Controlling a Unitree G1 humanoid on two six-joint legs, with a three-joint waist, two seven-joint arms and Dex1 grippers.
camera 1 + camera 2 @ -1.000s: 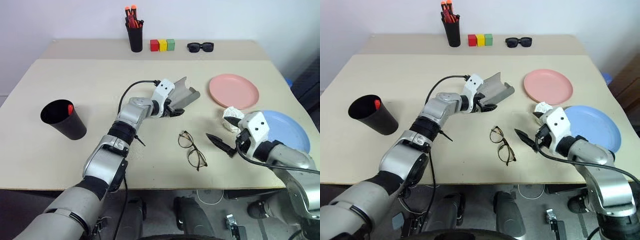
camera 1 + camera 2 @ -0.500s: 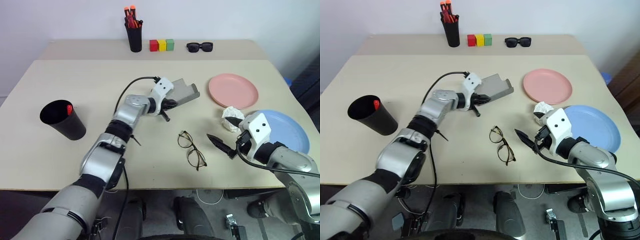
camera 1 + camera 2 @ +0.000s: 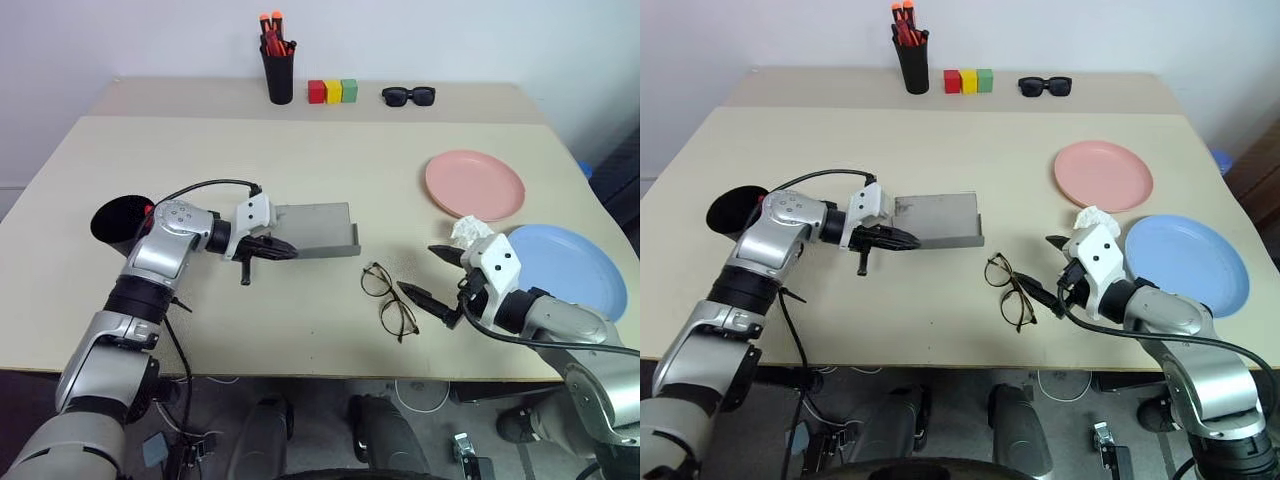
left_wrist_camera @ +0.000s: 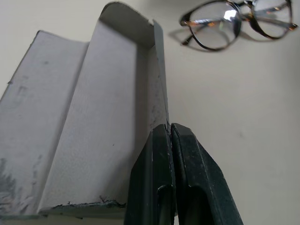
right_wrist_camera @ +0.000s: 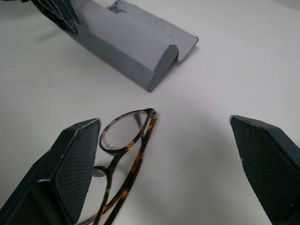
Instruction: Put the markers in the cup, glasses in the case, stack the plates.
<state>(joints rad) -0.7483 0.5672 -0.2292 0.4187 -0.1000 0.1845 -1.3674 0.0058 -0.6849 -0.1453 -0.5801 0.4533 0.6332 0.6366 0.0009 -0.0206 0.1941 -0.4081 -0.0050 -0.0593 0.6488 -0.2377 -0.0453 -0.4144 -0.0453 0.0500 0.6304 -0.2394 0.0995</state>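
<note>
While left fingers (image 4: 171, 140) pinch the case (image 3: 315, 228) wall, right fingers (image 5: 77, 159) stand spread — glasses (image 3: 388, 300) between.

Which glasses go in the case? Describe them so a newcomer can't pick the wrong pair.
On the beige table, look at the near edge, just ahead of the open right gripper and beside the open grey case. The glasses there have thin tortoiseshell rims and clear round lenses, unlike the chunky black sunglasses at the far edge.

Head views look down over the table (image 3: 320, 160); both close wrist views share case (image 5: 136, 51) and glasses (image 5: 124, 145).
</note>
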